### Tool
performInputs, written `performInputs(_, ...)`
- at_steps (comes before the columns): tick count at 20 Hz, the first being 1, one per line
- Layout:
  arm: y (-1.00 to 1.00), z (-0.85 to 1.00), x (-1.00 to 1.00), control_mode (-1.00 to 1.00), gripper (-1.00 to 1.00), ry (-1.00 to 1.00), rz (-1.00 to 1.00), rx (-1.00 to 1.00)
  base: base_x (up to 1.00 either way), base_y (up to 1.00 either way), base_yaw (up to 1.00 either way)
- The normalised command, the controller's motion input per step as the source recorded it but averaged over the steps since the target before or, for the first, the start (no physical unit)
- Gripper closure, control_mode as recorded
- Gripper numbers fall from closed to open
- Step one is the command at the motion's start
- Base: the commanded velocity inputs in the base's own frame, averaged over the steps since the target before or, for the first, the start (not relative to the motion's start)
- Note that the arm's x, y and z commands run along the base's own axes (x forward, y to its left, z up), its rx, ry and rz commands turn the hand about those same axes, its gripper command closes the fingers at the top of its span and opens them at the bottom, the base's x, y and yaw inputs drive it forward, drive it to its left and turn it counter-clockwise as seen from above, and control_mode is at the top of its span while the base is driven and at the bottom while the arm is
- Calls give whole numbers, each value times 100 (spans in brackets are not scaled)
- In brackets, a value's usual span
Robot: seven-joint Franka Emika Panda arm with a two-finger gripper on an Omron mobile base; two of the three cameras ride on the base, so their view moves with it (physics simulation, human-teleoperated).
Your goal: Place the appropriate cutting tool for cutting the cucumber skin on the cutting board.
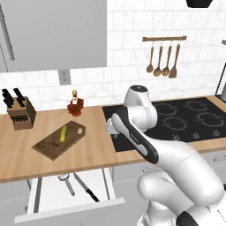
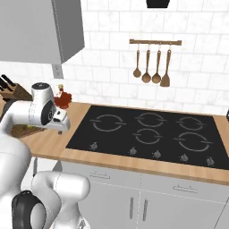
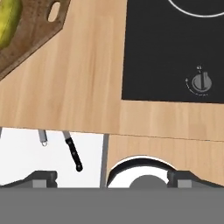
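While my arm folds over the front edge of the wooden bench (image 1: pixel 26 154), my hand (image 3: pixel 112 177) hangs above that edge looking straight down, its two dark fingertips (image 3: pixel 41 178) set wide apart with nothing between them. Below the bench edge the white drawer (image 1: pixel 66 207) stands pulled open. Inside it the peeler (image 1: pixel 66 182) lies with its rounded loop head toward the bench and its slim handle pointing out toward the drawer front; just beside it, on the side nearer the cooktop, the black-handled knife (image 1: pixel 86 187) lies at a slant, apart from it. Through my hand camera I see the knife's dark handle and the peeler's end at the drawer's back edge. On the bench the dark cutting board (image 1: pixel 49 145) sits at an angle, its small hole at the corner nearest the cooktop, and the yellow-green cucumber (image 1: pixel 64 133) rests on top of it. Behind the board stand a knife block (image 1: pixel 21 112) and a small red-brown bottle (image 1: pixel 75 105). To my hand's other side the black cooktop (image 1: pixel 194 119) is set into the bench, with wooden utensils (image 1: pixel 162 59) hanging on the tiled wall above.
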Motion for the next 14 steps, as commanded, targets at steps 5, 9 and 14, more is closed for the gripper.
performInputs(5,14,-17,-71,-100,-100,0,0,0,0,0,0)
performInputs(9,15,-30,-53,-100,-100,1,0,0,0,0,0)
performInputs(14,3,-17,-44,-100,-100,0,0,0,0,0,0)
